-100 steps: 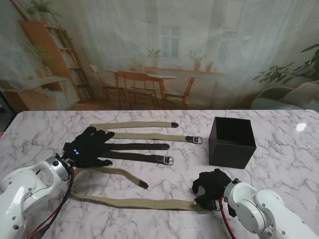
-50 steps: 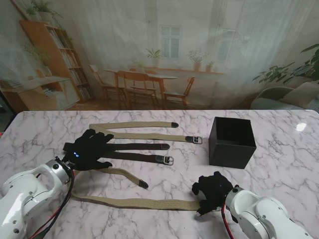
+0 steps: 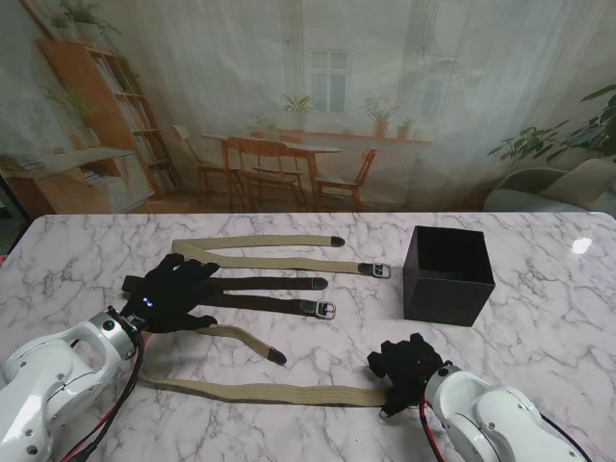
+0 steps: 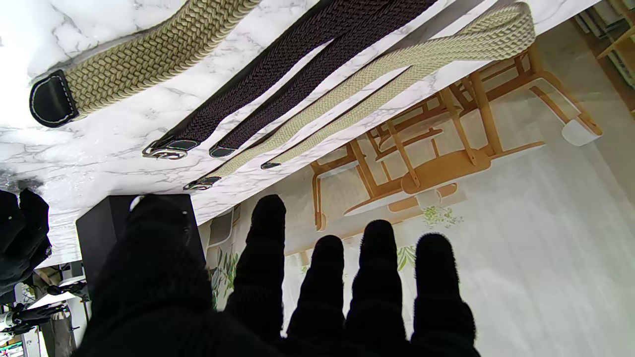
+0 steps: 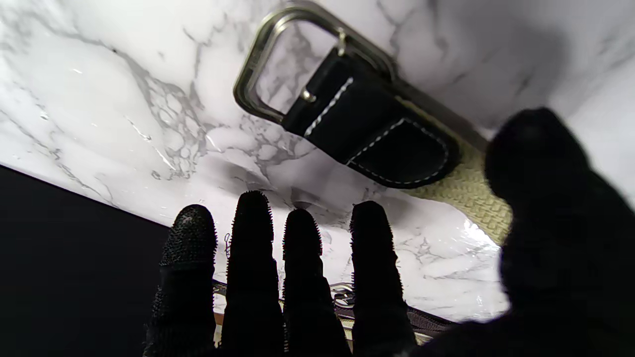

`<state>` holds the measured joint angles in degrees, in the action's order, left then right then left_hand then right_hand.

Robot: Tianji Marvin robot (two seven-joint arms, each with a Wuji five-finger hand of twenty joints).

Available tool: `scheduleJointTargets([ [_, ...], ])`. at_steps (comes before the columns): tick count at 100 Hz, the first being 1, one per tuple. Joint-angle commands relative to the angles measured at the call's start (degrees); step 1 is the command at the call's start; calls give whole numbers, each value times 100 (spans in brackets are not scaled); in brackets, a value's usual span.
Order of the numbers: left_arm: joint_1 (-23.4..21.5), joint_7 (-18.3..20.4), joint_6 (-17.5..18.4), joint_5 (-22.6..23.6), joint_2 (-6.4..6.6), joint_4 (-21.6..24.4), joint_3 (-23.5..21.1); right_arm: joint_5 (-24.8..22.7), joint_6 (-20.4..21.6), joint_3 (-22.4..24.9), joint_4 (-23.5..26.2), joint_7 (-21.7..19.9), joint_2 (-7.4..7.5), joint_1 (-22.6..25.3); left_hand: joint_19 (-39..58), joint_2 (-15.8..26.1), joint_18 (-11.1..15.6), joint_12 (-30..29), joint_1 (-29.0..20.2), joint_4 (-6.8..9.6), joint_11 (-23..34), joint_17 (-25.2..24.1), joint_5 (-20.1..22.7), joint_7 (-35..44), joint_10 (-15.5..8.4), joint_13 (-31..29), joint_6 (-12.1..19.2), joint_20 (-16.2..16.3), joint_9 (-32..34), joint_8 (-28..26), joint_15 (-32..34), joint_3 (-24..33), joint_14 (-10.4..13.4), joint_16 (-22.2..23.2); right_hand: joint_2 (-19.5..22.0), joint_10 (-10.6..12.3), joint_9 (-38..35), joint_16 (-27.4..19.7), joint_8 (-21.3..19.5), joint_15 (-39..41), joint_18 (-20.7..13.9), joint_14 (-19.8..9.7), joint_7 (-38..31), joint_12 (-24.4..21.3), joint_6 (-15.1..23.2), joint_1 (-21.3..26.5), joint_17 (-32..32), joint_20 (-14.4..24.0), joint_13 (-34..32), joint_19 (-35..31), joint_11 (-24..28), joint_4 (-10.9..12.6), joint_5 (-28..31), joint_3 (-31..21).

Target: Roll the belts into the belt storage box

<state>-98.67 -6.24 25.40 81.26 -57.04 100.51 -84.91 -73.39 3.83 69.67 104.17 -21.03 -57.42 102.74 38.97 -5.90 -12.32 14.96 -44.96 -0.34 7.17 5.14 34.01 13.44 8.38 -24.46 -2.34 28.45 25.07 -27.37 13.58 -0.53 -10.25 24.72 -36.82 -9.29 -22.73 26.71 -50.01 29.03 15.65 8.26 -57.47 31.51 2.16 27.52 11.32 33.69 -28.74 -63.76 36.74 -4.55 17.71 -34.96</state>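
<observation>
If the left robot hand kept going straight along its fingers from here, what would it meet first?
Either the dark belts or the black storage box, I can't tell which: the left robot hand points right along the dark belts, with the box farther along that line. The wrist view shows the fingers held above the table, but the height is unclear and it might pass over the belts.

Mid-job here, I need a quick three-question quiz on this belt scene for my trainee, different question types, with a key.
1. True or false: the belt storage box already holds a rolled belt.
2. Multiple choice: the right hand is at which part of the nearest tan belt? A) its buckle end B) its middle C) its plain tip
3. Fill in: the left hand hovers with fingers spread over the folded ends of the ____ belts.

Key:
1. False; it looks empty from the stand view, and every belt lies on the table.
2. A; the buckle fills the right wrist view.
3. Dark.
</observation>
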Motion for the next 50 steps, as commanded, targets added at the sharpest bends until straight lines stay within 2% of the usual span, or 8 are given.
scheduleJointTargets([
  [1, -13, 82, -18, -14, -13, -5, 23, -32, -60, -58, -70, -132, 3, 37, -184, 207, -233, 4, -117, -42, -115, -91, 120, 18, 96, -4, -32, 138, 48, -62, -180, -79, -99, 20, -319, -74, 104, -117, -126, -96, 152, -124, -222, 66, 152, 314, 23, -55, -244, 12, 207, 141, -238, -33],
  [4, -11, 80, -15, -14, -13, -9, 25, -55, -56, -65, -72, -139, 4, 35, -187, 208, -236, 3, -118, -42, -116, -95, 123, 19, 99, -6, -38, 138, 45, -63, -179, -79, -101, 20, -324, -47, 18, -92, -128, -61, 159, -128, -327, 134, 317, 253, 39, -78, -299, 14, 244, 161, -111, -725],
  [8, -9, 79, -12, -14, -12, -13, 26, -60, -63, -79, -76, -151, 5, 29, -188, 209, -235, 4, -106, -44, -115, -93, 121, 18, 95, -9, -33, 139, 47, -63, -178, -85, -95, 21, -335, -50, -24, -77, -114, -49, 163, -121, -359, 167, 421, 88, 44, -96, -314, 11, 241, 26, 18, -1813],
  [15, -10, 78, -10, -20, -13, -14, 26, -26, -87, -101, -85, -156, 6, 20, -192, 210, -241, 4, -104, -44, -117, -97, 118, 17, 95, -10, -29, 141, 40, -63, -178, -83, -94, 21, -9, -34, -72, -58, -28, -21, 161, -128, -258, 177, 473, 199, 45, -104, -340, 8, 234, -65, 132, -2465],
  [23, -10, 69, -5, -23, -13, -21, 27, -15, -102, -114, -90, -140, 5, 18, -193, 205, -236, 4, -92, -45, -116, -95, 121, 18, 88, -7, -31, 143, 39, -63, -180, -88, -94, 21, 235, -34, -93, -46, 686, -8, 159, -117, -289, 186, 613, 643, 44, -114, -355, 10, 224, -605, 221, -2505],
  [32, -14, 76, -3, -23, -12, -23, 26, -20, -118, -114, -90, -72, -1, 32, -198, 208, -247, 4, -99, -44, -117, -97, 112, 14, 93, -3, -31, 145, 32, -62, -181, -81, -99, 22, 516, -38, -179, -46, 1272, -2, 164, -115, -317, 100, 805, 1110, 45, -122, -378, 15, 108, -872, 573, -2372],
  [41, -18, 70, -4, -27, -13, -27, 27, 13, -155, -106, -88, 13, -10, 55, -201, 214, -237, 5, -90, -44, -115, -103, 112, 15, 95, -2, -33, 147, 35, -63, -181, -83, -101, 22, 825, -37, -265, -44, 1859, 13, 170, -119, -180, -12, 842, 1418, 47, -131, -404, 18, -13, -962, 988, -2181],
  [50, -19, 64, -10, -33, -14, -31, 29, 60, -150, -86, -78, 69, -15, 81, -202, 211, -240, 5, -87, -45, -114, -99, 114, 15, 93, -5, -31, 150, 37, -63, -180, -86, -103, 23, 1342, 2, -475, -45, 2525, 30, 175, -139, 305, -109, 682, 1552, 37, -143, -441, 22, -53, -971, 1285, -1829],
])
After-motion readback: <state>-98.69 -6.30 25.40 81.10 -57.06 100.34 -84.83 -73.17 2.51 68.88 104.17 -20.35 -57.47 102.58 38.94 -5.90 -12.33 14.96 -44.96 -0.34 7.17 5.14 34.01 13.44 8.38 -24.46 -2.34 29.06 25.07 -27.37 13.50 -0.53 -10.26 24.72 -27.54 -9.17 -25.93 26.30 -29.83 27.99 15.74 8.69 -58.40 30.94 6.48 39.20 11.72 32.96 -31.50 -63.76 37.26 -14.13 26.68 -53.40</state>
